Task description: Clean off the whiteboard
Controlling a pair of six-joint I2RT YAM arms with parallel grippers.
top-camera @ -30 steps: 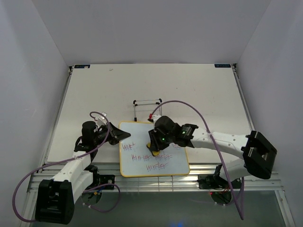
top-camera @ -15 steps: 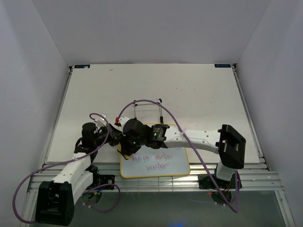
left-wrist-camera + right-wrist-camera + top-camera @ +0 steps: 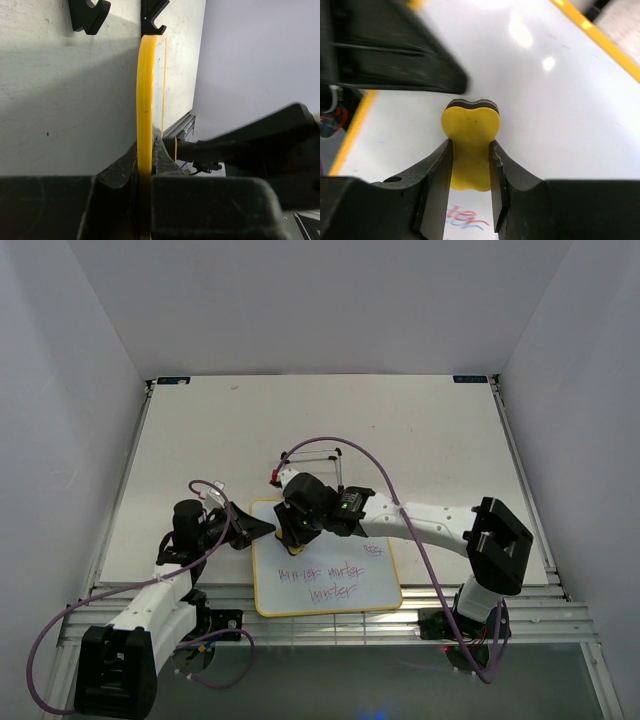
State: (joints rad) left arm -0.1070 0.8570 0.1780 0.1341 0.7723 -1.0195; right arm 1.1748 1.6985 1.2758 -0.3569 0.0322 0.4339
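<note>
The whiteboard [image 3: 378,585] lies flat at the near middle of the table, yellow-framed, with two lines of purple-red writing [image 3: 322,573] on its lower half and a small mark [image 3: 372,550] at the right. My left gripper [image 3: 262,530] is shut on its left frame edge [image 3: 145,100], which runs between the fingers [image 3: 122,170]. My right gripper [image 3: 293,537] is shut on a yellow eraser [image 3: 470,132] pressed onto the board's upper left area [image 3: 545,100]. Some writing [image 3: 465,220] shows just in front of the eraser.
A black wire stand [image 3: 312,468] stands on the table [image 3: 430,430] just behind the board. The right arm's purple cable [image 3: 385,485] arcs over the board's far edge. An aluminium rail [image 3: 330,627] runs along the near edge, and white walls close in both sides.
The right gripper swept the eraser from the board's middle to its left edge, then back toward the upper middle. The word at the upper left is gone. The left gripper stayed put.
</note>
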